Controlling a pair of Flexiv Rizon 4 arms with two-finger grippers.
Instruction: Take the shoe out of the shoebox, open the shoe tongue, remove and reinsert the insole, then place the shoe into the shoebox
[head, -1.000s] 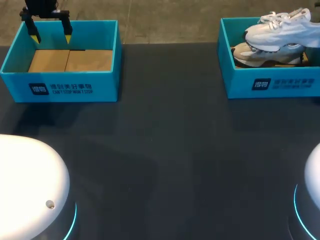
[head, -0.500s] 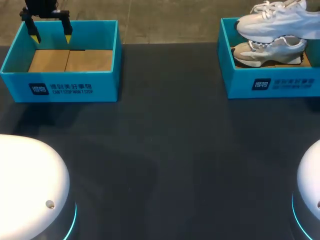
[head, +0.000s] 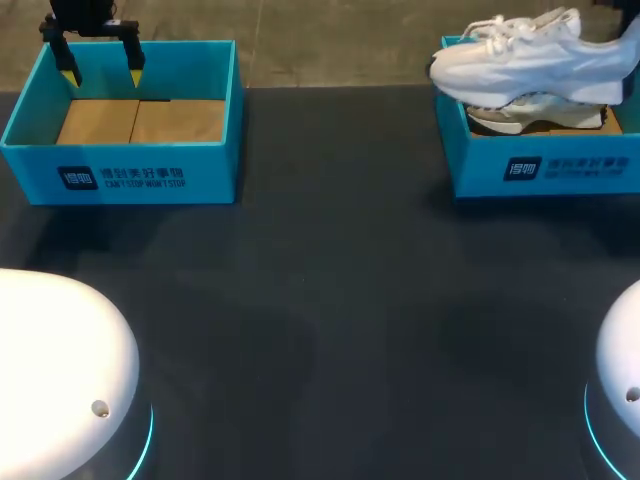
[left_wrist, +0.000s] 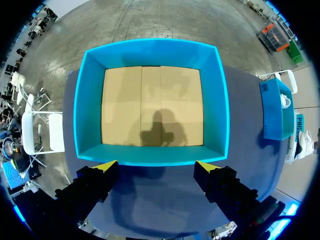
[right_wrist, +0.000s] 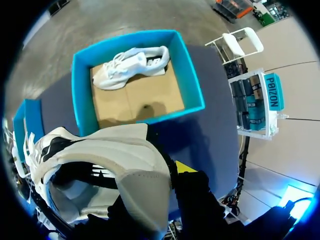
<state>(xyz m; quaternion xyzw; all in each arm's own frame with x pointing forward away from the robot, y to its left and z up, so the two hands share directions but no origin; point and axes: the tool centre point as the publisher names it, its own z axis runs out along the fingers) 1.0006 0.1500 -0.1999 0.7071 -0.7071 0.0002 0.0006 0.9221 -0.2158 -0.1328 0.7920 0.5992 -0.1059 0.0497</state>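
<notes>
Over the last second the white sneaker (head: 520, 65) has come up out of the right shoebox (head: 545, 170) and drifted left. It now hangs roughly level above the box, toe past the left wall, clear of the second sneaker (head: 535, 112) lying inside. I judge step one nearly done: the sneaker is out but not yet set down on the table (head: 330, 280), and the tongue and insole work lie ahead. The right gripper (right_wrist: 167, 172) pinches the sneaker at the heel collar. One yellow tip shows outside the heel; the other is hidden by the shoe. The left gripper (head: 101, 72) has not moved: spread wide, holding nothing, over the far wall of the left shoebox (head: 120, 175).
</notes>
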